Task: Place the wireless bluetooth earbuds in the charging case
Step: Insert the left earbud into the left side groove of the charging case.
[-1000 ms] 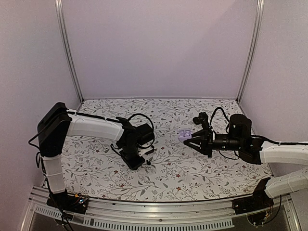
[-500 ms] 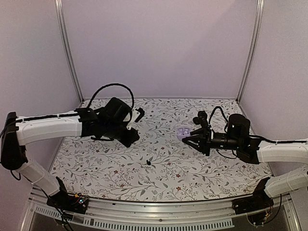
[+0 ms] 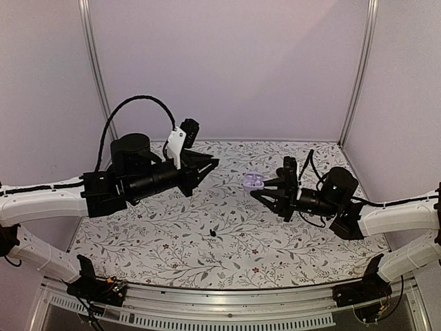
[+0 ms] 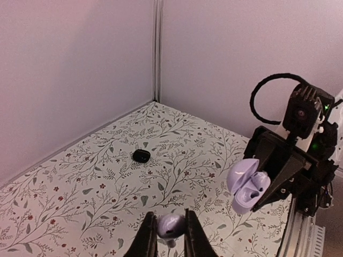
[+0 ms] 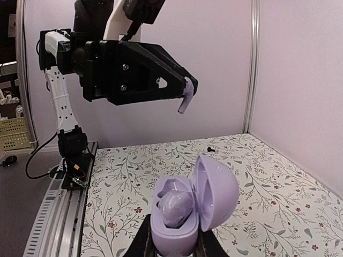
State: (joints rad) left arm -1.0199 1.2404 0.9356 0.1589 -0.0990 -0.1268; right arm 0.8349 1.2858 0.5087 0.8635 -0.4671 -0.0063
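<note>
Clamped low in the right gripper (image 3: 263, 190), raised off the patterned cloth (image 3: 275, 248): the charging case (image 5: 187, 214), lavender, lid swung open and standing along one side, mouth facing up. Seated inside the case, one earbud (image 5: 174, 206); the other well mostly hidden behind it, judged free. Left of the case, a little higher and clearly apart from it: the left gripper (image 4: 169, 238), pinched shut on the second earbud (image 4: 171, 226), also lavender, gripped by its round body with the long axis hanging roughly downward off the fingertips. Nearer arm for the insertion, then: the left, with the lid off to one side of the path to the case's mouth. Likely needs the bud's lower end lined up over the hidden well before lowering. Below and left of the case, well apart on the cloth, a tiny dark piece (image 3: 213, 233), too small to identify.
</note>
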